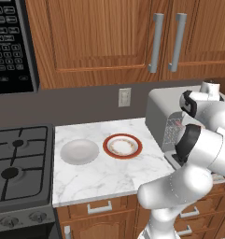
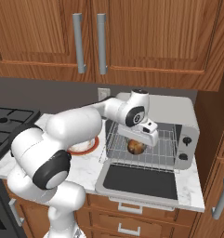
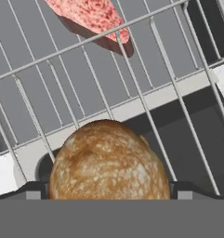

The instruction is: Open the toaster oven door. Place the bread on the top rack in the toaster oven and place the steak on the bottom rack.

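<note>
A small round brown bread roll [image 3: 108,160] sits on the silver wire top rack [image 3: 132,93] between the wide-spread two-finger gripper [image 3: 108,193]; a flat pink-red steak [image 3: 92,16] lies on the grid below. A straight, level retreat should avoid snagging wires.

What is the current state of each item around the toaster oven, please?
toaster oven door: open, folded down flat.
bread: resting on the top rack, between the tool's fingertips.
steak: lying below the wire grid, on the bottom rack.
tool: open, at the oven mouth above the bread.
red-rimmed plate: empty.
white bowl: empty.
upper cabinet doors: closed.
</note>
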Robot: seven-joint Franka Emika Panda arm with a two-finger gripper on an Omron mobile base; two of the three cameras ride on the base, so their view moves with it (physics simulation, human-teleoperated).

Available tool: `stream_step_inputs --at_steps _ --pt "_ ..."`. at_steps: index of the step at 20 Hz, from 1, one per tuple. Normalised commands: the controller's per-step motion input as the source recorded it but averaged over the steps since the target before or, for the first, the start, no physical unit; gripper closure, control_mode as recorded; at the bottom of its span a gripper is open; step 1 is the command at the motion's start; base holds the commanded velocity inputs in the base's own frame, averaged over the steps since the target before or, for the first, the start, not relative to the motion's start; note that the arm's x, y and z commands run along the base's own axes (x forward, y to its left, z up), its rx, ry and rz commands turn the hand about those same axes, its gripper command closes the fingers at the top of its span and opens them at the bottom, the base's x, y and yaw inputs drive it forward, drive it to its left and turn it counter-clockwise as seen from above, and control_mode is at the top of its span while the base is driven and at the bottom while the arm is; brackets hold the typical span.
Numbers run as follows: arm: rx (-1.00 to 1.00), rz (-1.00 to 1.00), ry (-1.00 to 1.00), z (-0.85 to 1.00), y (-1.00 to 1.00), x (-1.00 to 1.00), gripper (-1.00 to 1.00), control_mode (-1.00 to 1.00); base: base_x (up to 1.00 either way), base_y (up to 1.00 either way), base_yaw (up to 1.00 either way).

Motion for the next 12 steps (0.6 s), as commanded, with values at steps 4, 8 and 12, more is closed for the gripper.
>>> stream_step_inputs --at_steps 4,8,12 --pt "0.00 -0.08 0.00 -0.29 -0.16 0.20 1.00 -1.00 0.00 0.00 0.00" --pt "0.00 -0.07 0.00 -0.38 -0.11 0.00 1.00 -1.00 0.00 0.00 0.00" --pt "0.00 -0.07 0.00 -0.47 -0.02 0.00 1.00 -1.00 0.00 0.00 0.00"
